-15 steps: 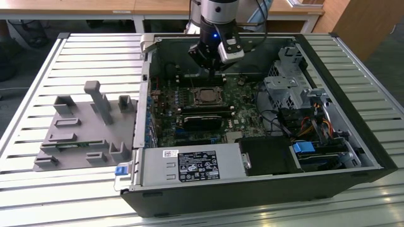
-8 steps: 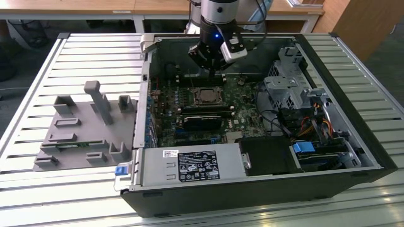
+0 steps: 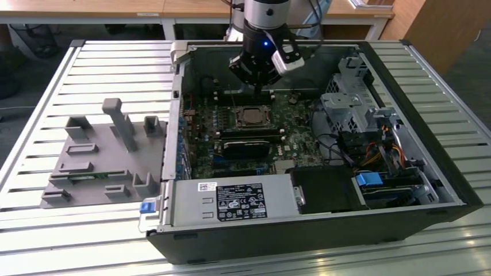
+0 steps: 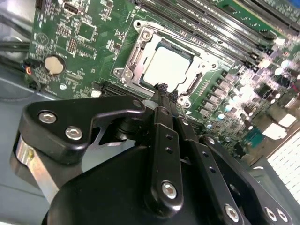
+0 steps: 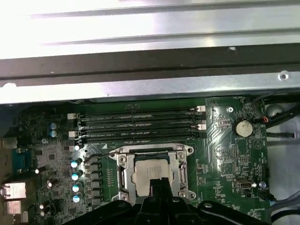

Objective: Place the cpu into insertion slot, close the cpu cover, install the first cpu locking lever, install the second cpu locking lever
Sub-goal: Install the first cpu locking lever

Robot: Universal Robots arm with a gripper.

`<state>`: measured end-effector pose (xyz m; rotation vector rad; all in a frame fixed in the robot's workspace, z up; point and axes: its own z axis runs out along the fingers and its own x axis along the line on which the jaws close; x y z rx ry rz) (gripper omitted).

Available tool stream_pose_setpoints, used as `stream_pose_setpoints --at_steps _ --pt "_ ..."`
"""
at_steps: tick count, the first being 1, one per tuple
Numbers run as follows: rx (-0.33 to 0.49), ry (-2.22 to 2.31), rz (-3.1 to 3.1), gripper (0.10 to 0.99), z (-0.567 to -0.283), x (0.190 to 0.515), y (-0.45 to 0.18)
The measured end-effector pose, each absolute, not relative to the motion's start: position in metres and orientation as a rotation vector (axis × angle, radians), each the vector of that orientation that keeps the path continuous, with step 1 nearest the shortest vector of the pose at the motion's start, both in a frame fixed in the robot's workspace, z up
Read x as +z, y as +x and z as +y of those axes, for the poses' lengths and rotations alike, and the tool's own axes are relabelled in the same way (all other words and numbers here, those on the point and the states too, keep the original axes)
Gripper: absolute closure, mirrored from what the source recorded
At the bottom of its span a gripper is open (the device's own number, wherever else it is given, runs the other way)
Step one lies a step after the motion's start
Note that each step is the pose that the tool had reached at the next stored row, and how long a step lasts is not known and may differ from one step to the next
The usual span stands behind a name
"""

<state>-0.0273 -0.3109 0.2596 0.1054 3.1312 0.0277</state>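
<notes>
The cpu (image 3: 249,117) (image 4: 166,64) (image 5: 150,172) lies flat in the insertion slot (image 5: 140,151) on the green board inside the open computer case. Its pale metal face points up. The silvery cpu cover (image 4: 135,58) (image 5: 124,171) lies down around it as a frame. My gripper (image 3: 259,91) (image 4: 167,90) (image 5: 159,183) hangs some centimetres above the cpu. It is shut, its black fingertips (image 4: 162,87) pressed together with nothing between them. A thin wire lever (image 5: 104,153) runs along one side of the socket.
Long black memory slots (image 5: 140,124) run beside the socket, and a coin battery (image 5: 243,126) sits on the board. A power supply (image 3: 230,201) and a drive cage (image 3: 349,109) crowd the case. A grey fixture (image 3: 100,155) stands on the slatted table at the exterior view's left.
</notes>
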Motion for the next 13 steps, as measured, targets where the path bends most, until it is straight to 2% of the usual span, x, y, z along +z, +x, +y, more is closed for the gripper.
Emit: stream_pose_setpoints --at_steps 13 --pt "0.028 0.071 3.132 0.980 -0.3087 0.2575 -0.0298"
